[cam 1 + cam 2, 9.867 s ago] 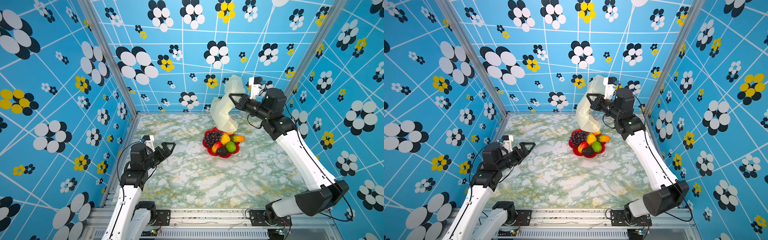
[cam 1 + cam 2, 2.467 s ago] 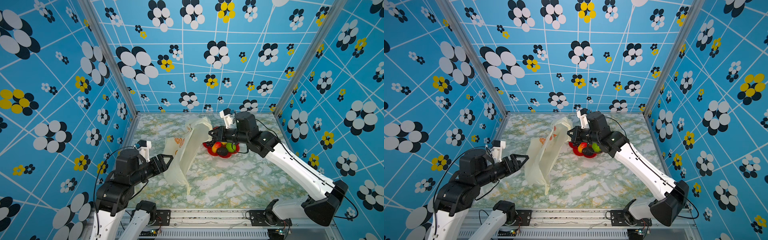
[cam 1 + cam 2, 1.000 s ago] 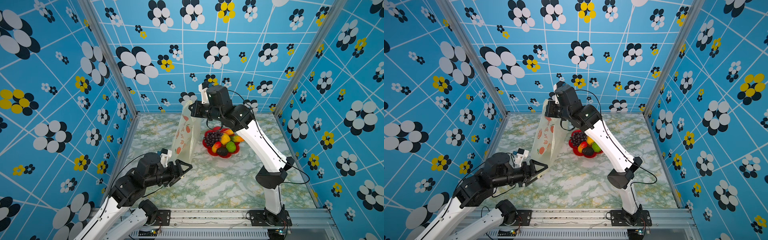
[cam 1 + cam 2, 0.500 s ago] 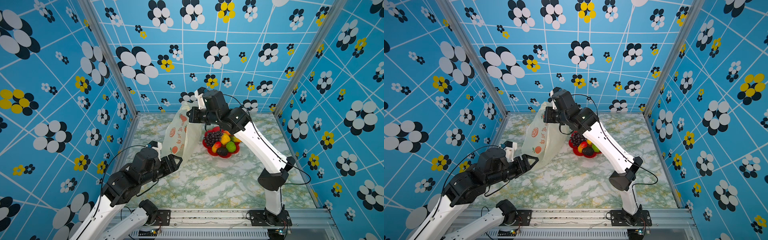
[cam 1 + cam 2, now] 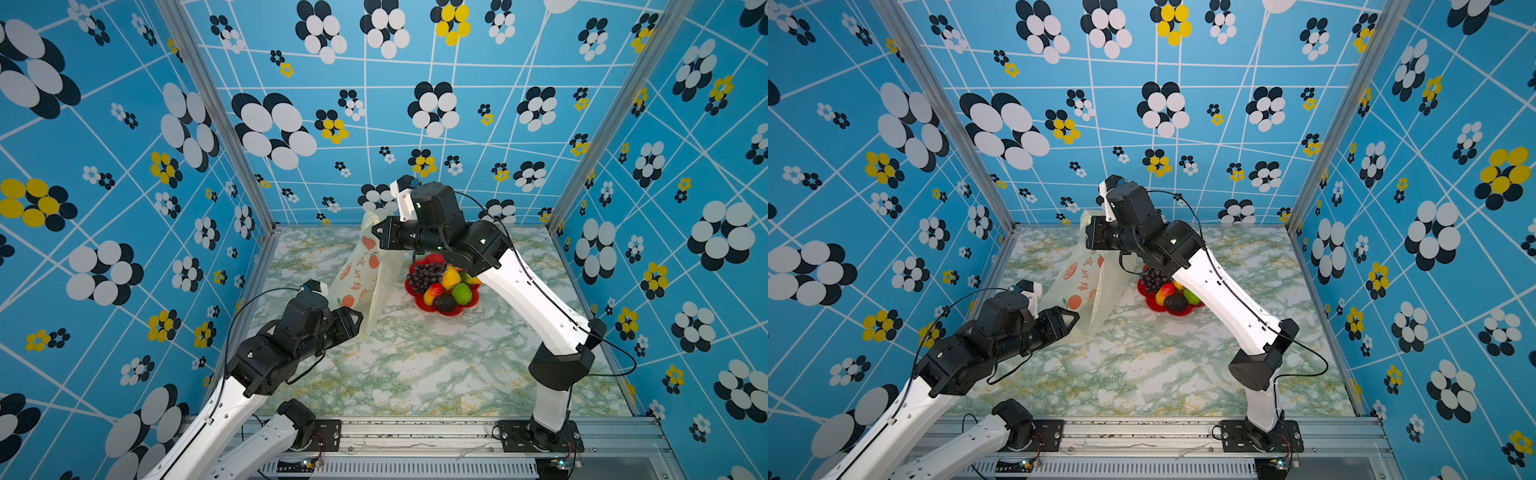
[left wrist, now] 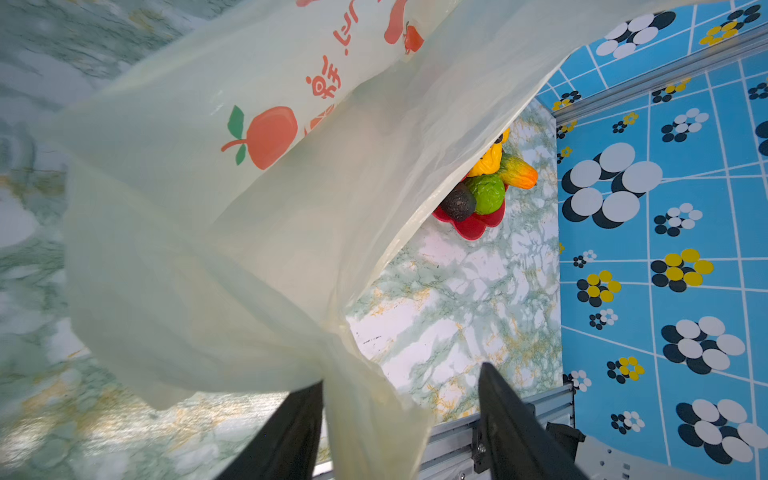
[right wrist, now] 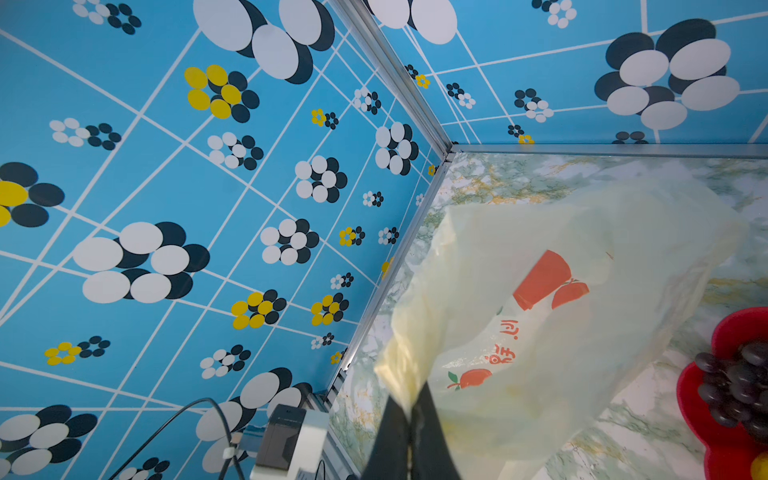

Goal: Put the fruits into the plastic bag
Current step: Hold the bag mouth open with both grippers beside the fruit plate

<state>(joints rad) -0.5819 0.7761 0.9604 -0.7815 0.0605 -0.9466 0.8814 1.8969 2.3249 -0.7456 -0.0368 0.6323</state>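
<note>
translucent cream plastic, printed with orange fruits and red writing, is seen hanging at the centre of both top views: the plastic bag point(image 5: 365, 274) is held up by its top, pinched between the clenched fingers of the right gripper point(image 7: 409, 409). at its lower end, a fold of the bag is seen between the parted fingers of the left gripper point(image 6: 399, 399), with film lying against one finger point(image 6: 299, 415); whether it is gripped cannot be told. just right of the bag, the fruits point(image 5: 442, 284) are piled on a red plate point(image 5: 451, 311) on the marbled desk point(image 5: 436, 365).
</note>
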